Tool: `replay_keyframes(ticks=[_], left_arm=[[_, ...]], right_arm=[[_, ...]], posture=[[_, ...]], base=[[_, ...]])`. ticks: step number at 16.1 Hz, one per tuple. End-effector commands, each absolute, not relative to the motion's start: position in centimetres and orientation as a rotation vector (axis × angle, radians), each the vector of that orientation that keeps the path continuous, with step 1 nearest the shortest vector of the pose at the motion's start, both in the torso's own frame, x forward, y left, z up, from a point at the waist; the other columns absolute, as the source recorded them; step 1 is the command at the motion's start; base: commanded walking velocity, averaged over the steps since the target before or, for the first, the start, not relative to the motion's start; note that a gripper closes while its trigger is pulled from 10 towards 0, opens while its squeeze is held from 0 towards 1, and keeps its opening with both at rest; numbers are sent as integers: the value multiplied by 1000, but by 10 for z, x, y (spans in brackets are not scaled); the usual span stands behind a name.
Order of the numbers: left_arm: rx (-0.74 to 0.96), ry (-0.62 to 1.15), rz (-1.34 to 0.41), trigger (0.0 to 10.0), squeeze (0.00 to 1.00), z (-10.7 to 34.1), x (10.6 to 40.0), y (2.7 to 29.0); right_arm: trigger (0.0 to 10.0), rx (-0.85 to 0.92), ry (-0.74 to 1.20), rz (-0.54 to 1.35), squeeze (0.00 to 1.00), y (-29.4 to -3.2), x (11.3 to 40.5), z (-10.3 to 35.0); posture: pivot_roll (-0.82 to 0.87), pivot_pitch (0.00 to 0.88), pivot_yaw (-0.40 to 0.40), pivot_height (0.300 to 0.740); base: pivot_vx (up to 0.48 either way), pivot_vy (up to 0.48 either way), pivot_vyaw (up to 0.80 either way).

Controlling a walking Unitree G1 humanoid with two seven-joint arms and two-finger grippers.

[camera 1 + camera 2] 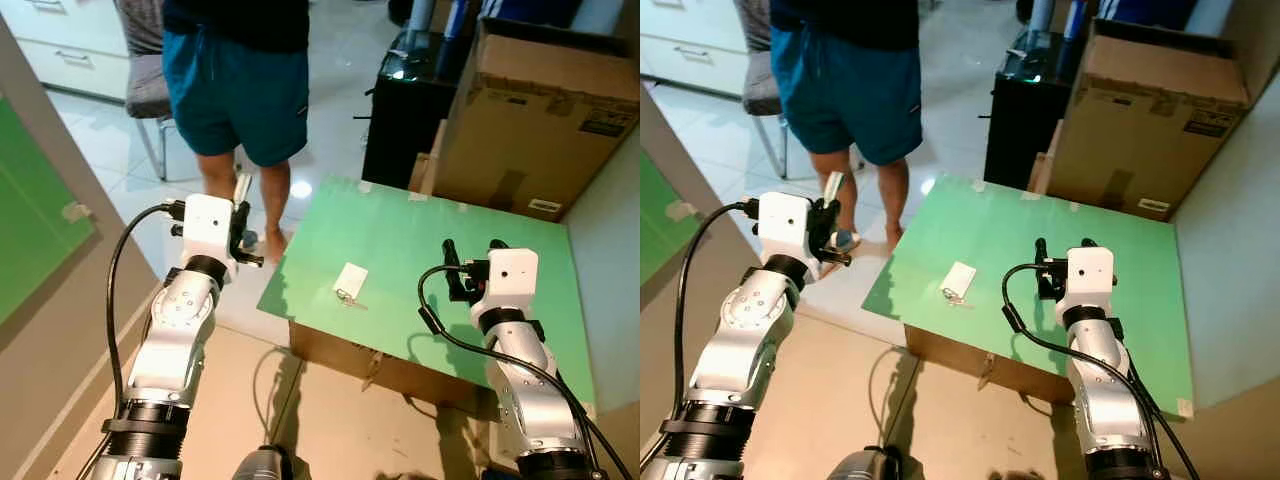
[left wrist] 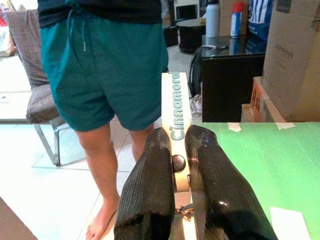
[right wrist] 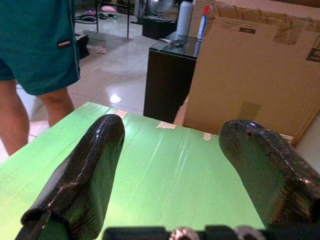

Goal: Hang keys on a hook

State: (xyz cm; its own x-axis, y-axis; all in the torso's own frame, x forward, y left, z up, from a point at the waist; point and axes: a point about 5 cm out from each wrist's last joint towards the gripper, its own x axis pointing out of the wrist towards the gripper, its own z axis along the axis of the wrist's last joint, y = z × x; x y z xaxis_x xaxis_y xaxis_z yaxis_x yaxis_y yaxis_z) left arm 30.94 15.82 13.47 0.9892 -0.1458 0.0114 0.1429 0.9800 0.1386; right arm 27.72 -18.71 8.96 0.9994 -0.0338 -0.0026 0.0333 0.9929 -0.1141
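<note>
two silver arms rise from the lower edge of the head views. left gripper [image 1: 243,232] is held up off the left side of the low green-topped counter [image 1: 420,240], its jaws closed tight on a pale flat key tag with blue lettering [image 2: 176,120]; the tag stands up between the black fingers [image 2: 150,195], and a small metal ring hangs at its lower end between them. right gripper [image 1: 470,248] hovers over the right part of the counter, its jaws spread wide with nothing between them, the green surface showing through the gap in the right wrist view. near the middle of the counter lies a small white card [image 1: 350,278] with a little bunch of metal keys [image 1: 346,297] touching its near edge. beyond the counter's far left corner stands a person in teal shorts [image 1: 240,90], barefoot on the pale tiled floor [image 1: 110,160]. behind the counter sit a black cabinet [image 1: 405,120] and a large brown cardboard box [image 1: 540,110]. a grey chair [image 1: 145,80] stands just behind the person.
</note>
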Motion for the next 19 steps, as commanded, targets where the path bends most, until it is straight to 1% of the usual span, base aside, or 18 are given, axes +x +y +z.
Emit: replay_keyframes(ticks=[1, 3, 7, 19], left_arm=[[135, -30, -136, 0, 0, 138, 308, 158], [134, -28, -144, 0, 0, 138, 307, 157], [130, -30, -157, 0, 0, 137, 303, 151], [140, -30, -163, 0, 0, 138, 300, 147]], right_arm=[[10000, -107, 11, -42, 0, -190, 276, 88], [10000, -106, 12, -40, 0, -189, 276, 87], [10000, -105, 16, -34, 0, -188, 276, 86], [10000, -115, 33, -8, 8, -184, 276, 83]], posture=[[-121, 52, 11, 740], [-118, 48, 11, 740], [-117, 47, 10, 740], [-110, 59, 11, 740]], base=[[0, 0, 463], [0, 152, 459], [0, 429, 461], [0, 0, 462]])
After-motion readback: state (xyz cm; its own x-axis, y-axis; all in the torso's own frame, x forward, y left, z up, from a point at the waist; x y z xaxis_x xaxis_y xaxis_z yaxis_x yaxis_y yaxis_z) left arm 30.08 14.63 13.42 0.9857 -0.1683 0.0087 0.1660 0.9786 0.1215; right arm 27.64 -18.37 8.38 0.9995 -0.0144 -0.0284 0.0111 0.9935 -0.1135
